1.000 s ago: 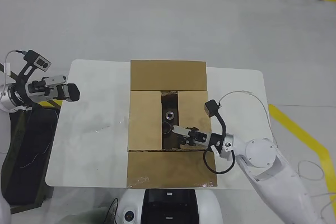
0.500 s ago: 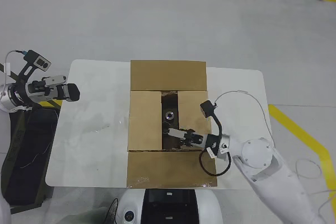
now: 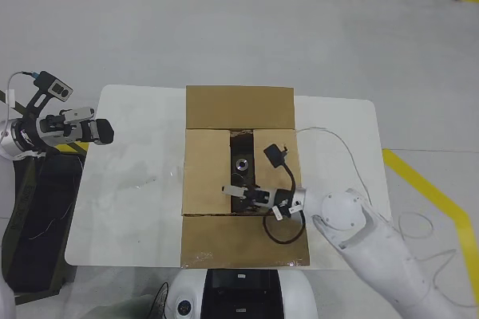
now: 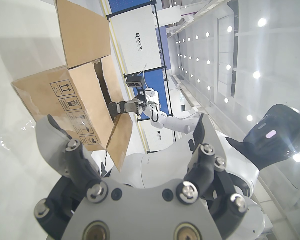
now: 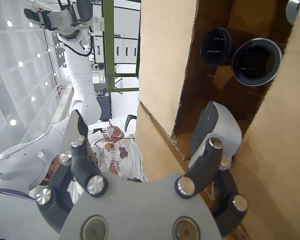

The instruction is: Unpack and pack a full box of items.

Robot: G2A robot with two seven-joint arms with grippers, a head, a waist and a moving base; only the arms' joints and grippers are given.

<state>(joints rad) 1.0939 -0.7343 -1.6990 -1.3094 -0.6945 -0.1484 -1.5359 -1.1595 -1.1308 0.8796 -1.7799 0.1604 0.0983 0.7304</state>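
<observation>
I've slid my right gripper point(image 3: 231, 191) across the box's point(image 3: 239, 104) open slot toward the surface's left edge. Its spread jaws now straddle the left inner flap's point(image 3: 206, 171) edge.

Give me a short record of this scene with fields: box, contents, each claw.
Box: cardboard, on the table, top flaps parted by a gap
Contents: two black tubes, one round metal item
Right claw: open, at the gap, one finger inside, the other outside a flap
Left claw: open, at the table's edge, away from the box
</observation>
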